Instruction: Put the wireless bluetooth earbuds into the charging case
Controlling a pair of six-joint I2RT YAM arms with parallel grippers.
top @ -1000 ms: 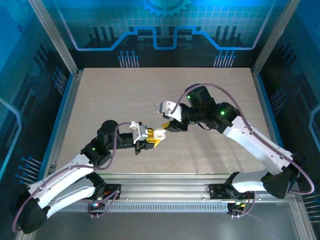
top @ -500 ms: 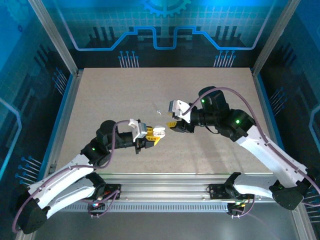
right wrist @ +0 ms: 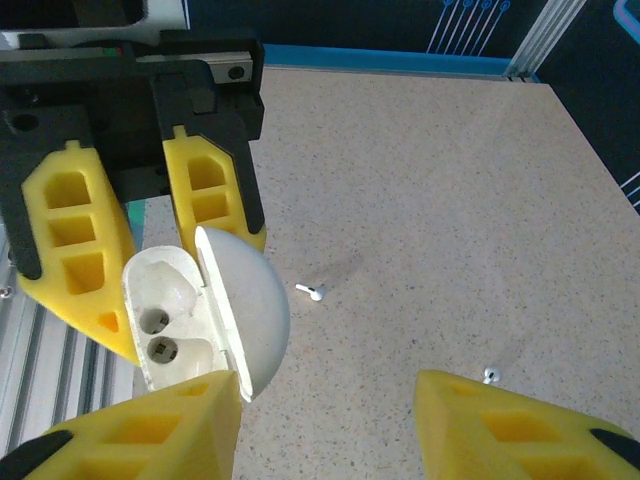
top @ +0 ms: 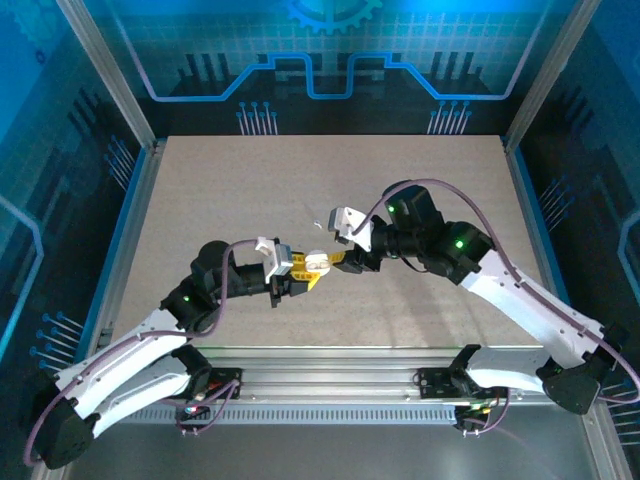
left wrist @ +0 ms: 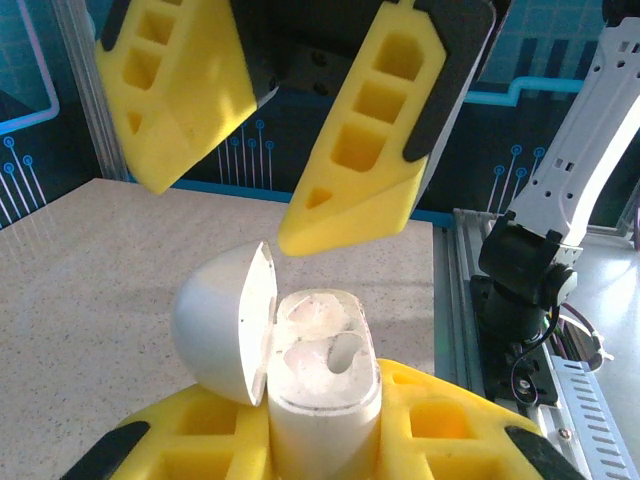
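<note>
Status: pick-up of the earbuds, not yet begun by the look of it. Found the charging case (left wrist: 320, 400) clamped between the fingers of the left gripper (top: 306, 270), lid hinged open to one side. Noted two sockets in the case body, both apparently vacant in the right wrist view (left wrist view less clear, glare on the plastic). Found the right gripper (right wrist: 325, 400) with fingers apart and nothing between them, poised just beside the open case and facing the left gripper's fingertips. Located the first earbud (right wrist: 310, 291) loose on the table (right wrist: 450, 150), below and beyond the right gripper, just past the edge of the lid. Located what looks like the second earbud (right wrist: 489, 375), also on the table, just off the outer side of the right gripper's finger farther from the case. Judged next move: keep the right gripper up at the case and close in on the lid; only later lower it onto one earbud, pinch with a narrow, careful closure, then carry it back over the matching socket. Recommend holding the left gripper steady meanwhile.
</note>
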